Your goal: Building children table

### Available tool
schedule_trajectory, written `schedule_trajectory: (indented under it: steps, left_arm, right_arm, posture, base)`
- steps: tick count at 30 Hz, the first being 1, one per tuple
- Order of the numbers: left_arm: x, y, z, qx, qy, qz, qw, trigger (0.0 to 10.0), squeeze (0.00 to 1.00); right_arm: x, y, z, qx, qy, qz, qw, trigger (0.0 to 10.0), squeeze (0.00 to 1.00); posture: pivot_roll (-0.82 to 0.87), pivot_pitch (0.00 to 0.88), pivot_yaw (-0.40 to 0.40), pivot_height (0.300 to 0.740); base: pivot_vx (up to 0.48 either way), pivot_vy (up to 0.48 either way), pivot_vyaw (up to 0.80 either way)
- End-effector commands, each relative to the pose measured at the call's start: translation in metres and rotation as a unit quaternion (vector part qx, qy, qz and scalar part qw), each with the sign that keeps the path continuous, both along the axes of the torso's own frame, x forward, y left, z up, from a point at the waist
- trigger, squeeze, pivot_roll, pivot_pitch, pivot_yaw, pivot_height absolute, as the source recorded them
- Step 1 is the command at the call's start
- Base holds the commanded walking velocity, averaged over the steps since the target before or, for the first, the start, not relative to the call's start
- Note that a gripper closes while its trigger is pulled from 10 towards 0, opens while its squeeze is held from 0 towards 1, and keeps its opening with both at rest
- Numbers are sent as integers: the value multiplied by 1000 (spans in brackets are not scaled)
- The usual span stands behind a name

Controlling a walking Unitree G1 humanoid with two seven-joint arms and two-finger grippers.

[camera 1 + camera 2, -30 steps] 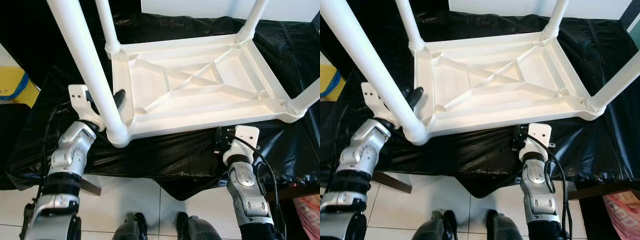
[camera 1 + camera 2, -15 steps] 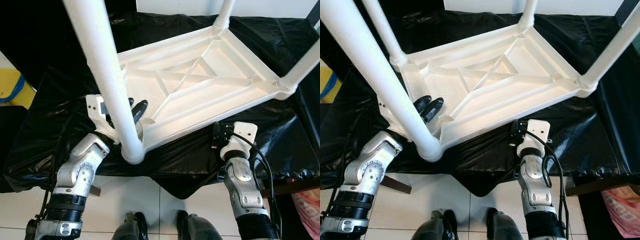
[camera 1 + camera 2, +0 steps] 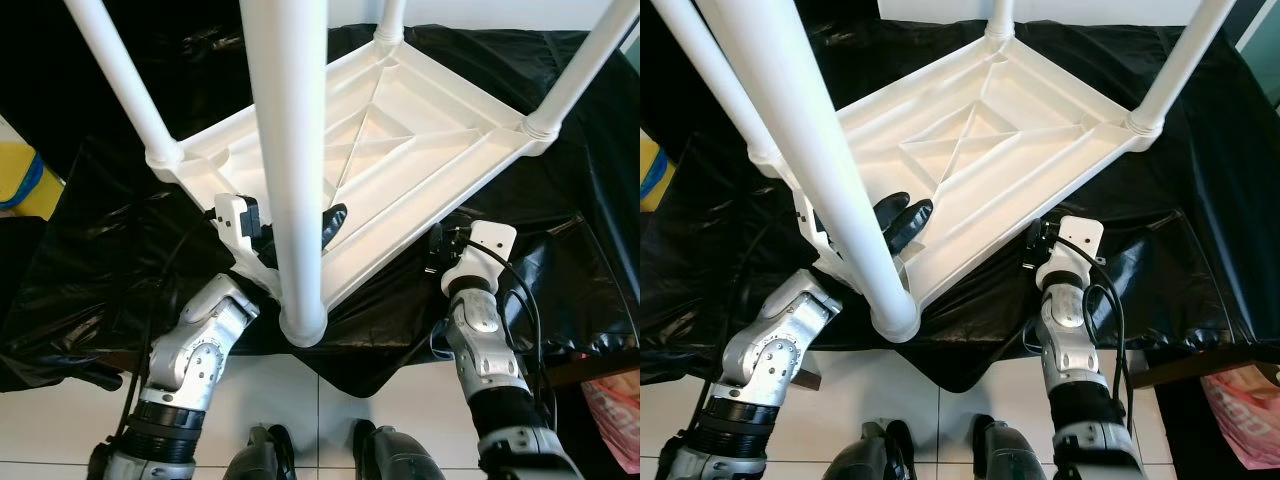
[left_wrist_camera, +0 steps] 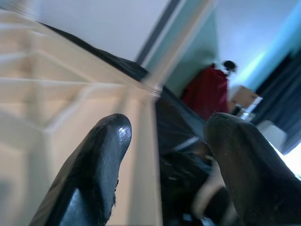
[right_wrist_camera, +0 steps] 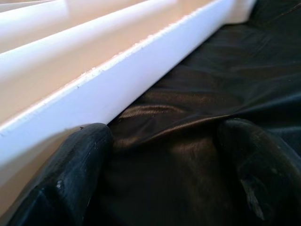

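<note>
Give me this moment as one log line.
table: upside down, four legs fitted | left end effector: open, inside frame | right end effector: open, by rim

Left arm (image 3: 190,360) rises from the lower left of the frame, elbow bent, wrist angled up toward centre. Left gripper (image 3: 902,217) sits at centre-left, its two black fingers (image 4: 101,155) parted. Right arm (image 3: 490,370) rises from the lower right, nearly vertical. Right gripper (image 5: 164,155) points forward at centre-right, fingers (image 5: 70,169) spread wide.
</note>
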State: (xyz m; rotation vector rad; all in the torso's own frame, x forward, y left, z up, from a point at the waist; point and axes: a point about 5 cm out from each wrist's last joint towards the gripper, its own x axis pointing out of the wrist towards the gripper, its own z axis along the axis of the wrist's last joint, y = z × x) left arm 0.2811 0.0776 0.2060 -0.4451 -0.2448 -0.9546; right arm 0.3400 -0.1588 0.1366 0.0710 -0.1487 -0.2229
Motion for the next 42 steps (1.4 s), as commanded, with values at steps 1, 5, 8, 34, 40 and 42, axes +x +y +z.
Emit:
schedule_trajectory:
  steps: [1,5,8,34,40,42]
  left_arm:
    - [-11,-18,-2,8,-14,-64,998,10000,0]
    - [-14,-28,0,0,-13,-69,998,10000,0]
    - [-21,-45,3,-16,-11,-88,996,10000,0]
    - [15,-6,-13,165,-67,9,984,10000,0]
    - [17,16,-18,226,-90,12,970,10000,0]
    - [18,26,-19,255,-104,14,961,10000,0]
  right_arm:
    - [3,16,-4,6,7,36,999,10000,0]
    - [8,19,-4,7,11,50,999,10000,0]
    - [16,27,-4,8,22,75,997,10000,0]
    - [-8,-25,-9,-44,-15,1,999,10000,0]
    - [-25,-34,-7,-55,-30,14,998,10000,0]
    - [-34,-36,-6,-58,-37,28,997,10000,0]
  posture:
    - [-50,213,5,740]
    - [-47,202,8,740]
    - [-44,196,7,740]
    - [-49,211,15,740]
    - [-58,214,13,740]
    - [-60,215,12,740]
  base:
    - [0,0,0]
    - [0,0,0]
    - [0,0,0]
    - [0,0,0]
    - [0,0,0]
    - [0,0,0]
